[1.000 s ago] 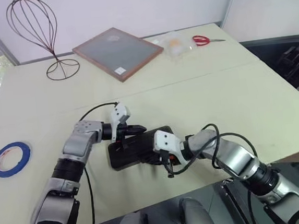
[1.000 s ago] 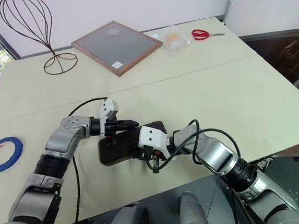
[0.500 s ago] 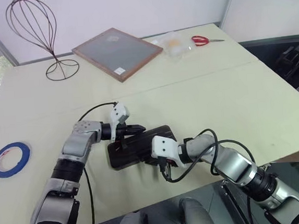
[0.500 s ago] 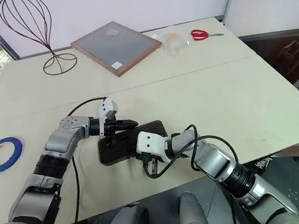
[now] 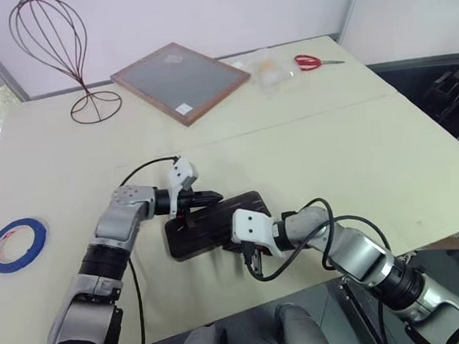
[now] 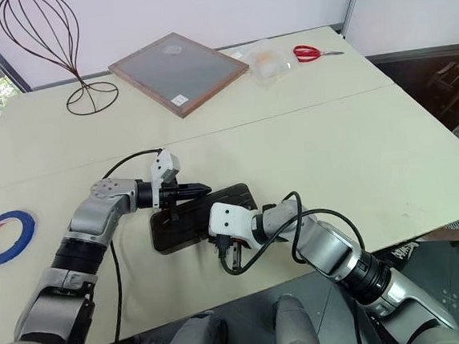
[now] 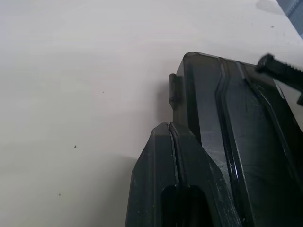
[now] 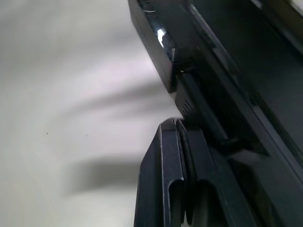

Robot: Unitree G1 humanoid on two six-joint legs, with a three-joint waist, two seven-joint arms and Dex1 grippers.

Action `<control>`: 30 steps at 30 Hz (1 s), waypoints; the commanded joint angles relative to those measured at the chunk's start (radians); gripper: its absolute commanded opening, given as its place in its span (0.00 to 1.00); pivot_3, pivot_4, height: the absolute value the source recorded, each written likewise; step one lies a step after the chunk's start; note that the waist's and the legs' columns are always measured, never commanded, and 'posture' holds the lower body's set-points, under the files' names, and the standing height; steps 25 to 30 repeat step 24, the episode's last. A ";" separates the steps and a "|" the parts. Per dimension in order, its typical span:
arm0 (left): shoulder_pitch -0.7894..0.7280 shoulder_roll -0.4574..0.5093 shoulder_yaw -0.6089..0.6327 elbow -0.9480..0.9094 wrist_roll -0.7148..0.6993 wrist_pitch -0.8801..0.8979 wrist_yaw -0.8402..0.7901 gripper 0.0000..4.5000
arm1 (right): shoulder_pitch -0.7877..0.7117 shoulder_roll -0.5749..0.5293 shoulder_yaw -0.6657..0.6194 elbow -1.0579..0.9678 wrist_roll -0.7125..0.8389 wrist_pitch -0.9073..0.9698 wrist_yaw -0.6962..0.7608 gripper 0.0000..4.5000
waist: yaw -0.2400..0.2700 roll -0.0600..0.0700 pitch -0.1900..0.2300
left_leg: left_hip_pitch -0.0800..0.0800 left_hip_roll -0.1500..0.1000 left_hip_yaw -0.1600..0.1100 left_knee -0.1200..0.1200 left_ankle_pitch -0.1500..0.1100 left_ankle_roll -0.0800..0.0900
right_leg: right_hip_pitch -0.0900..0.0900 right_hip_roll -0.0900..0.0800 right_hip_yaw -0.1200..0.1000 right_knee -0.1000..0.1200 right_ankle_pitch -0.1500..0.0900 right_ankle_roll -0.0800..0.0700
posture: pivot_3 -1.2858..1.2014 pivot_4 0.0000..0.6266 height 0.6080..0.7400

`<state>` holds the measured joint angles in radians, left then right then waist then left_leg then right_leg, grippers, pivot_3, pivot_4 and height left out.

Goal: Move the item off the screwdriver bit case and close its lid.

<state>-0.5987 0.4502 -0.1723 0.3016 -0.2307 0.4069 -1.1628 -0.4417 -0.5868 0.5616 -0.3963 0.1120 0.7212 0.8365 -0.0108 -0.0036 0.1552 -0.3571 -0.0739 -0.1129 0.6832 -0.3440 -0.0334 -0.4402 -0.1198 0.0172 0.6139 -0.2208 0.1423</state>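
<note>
Pressing the lid (image 5: 214,222) flat needs both pinched-shut grippers, left gripper (image 5: 215,196) at its far edge, right gripper (image 5: 249,255) at its near edge.

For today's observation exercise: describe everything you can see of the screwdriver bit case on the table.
The screwdriver bit case is a flat, dark rectangular plastic box with rounded corners. It lies flat near the table's front edge with its smoky-brown lid down, so no bits show. Raised ribs run along the glossy lid. The left gripper, fingers together, rests over its far edge; the right gripper, shut, is at its near edge by a small latch.
</note>
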 commanded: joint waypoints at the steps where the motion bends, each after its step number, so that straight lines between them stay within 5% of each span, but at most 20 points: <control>1: 0.034 0.020 -0.011 -0.055 -0.025 0.038 -0.035 0.00 | 0.001 -0.062 -0.183 -0.116 0.066 0.066 0.010 0.01 | -0.001 0.000 0.000 | 0.000 0.000 0.000 0.000 0.000 0.000 | 0.000 0.000 0.000 0.000 0.000 0.000 | 0.52 0.24 1.00; 11: 0.078 0.176 0.177 -0.350 -0.162 0.198 0.032 0.00 | -0.037 -0.281 -0.474 -0.223 0.262 0.153 0.140 0.01 | -0.001 -0.002 0.003 | -0.002 0.001 0.000 0.000 0.000 0.001 | -0.002 0.000 0.000 0.000 0.000 0.000 | 0.52 0.24 1.00; 17: 0.267 0.306 0.358 -0.639 -0.310 0.384 0.092 0.00 | -0.052 -0.423 -0.600 -0.167 0.318 0.099 0.240 0.01 | -0.002 -0.003 0.005 | -0.002 0.001 0.001 -0.001 -0.001 0.002 | -0.002 0.000 0.001 -0.001 0.000 0.000 | 0.52 0.24 1.00; 24: 0.496 0.379 0.570 -0.893 -0.502 0.540 0.164 0.00 | -0.045 -0.493 -0.648 -0.104 0.334 0.034 0.295 0.01 | 0.002 -0.004 0.007 | -0.001 0.003 0.001 -0.001 -0.001 0.002 | -0.001 -0.001 0.001 -0.002 0.000 0.000 | 0.52 0.24 1.00; 30: 0.496 0.379 0.570 -0.893 -0.502 0.540 0.164 0.00 | -0.045 -0.493 -0.648 -0.104 0.334 0.034 0.295 0.01 | 0.002 -0.004 0.007 | -0.001 0.003 0.001 -0.001 -0.001 0.002 | -0.001 -0.001 0.001 -0.002 0.000 0.000 | 0.52 0.24 1.00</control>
